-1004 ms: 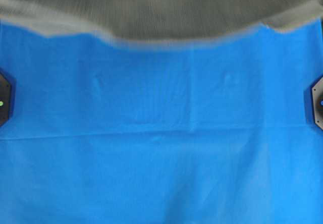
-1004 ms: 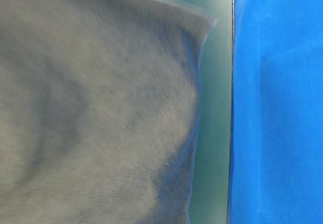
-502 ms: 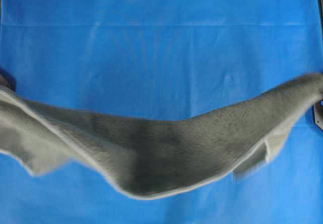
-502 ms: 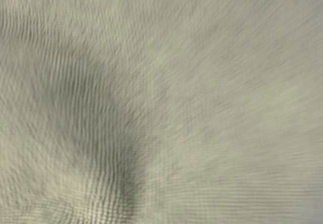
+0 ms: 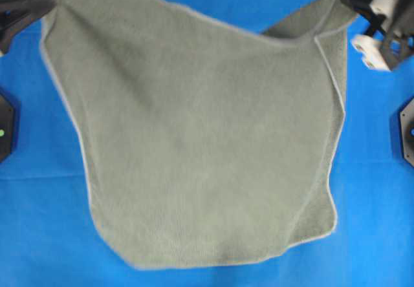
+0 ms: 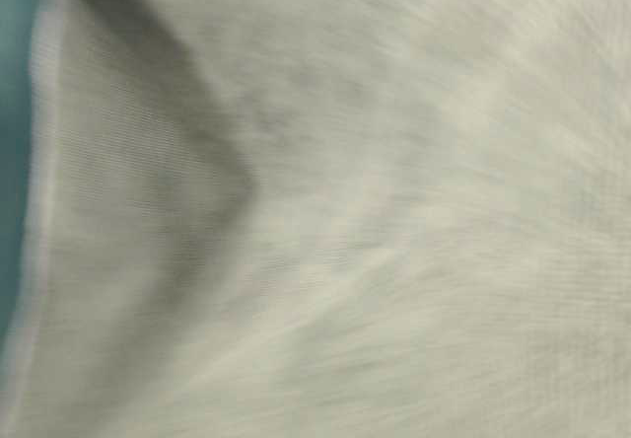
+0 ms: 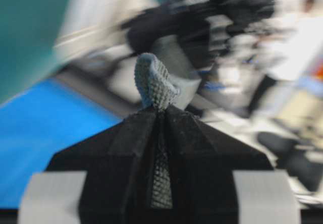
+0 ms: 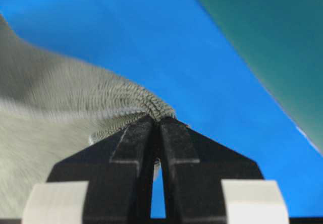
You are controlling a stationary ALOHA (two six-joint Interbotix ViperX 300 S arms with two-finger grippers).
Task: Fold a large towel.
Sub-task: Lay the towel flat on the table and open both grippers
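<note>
Table under blue covering (image 5: 213, 2), visible on all sides of grey-green towel (image 5: 200, 151). Towel spread across the middle, lower rounded edge over the covering. Black arm bases (image 5: 5, 127) at left and right edges.

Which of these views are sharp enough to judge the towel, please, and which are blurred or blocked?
Overhead: the towel is mostly sharp, evenly lit, hem readable. Table-level: cloth fills most of the frame, smeared, outline only at the left. Left wrist: the left gripper and the pinched tuft are crisp, the background streaked with motion. Right wrist: the right gripper is sharp, the towel soft toward the left edge.
</note>
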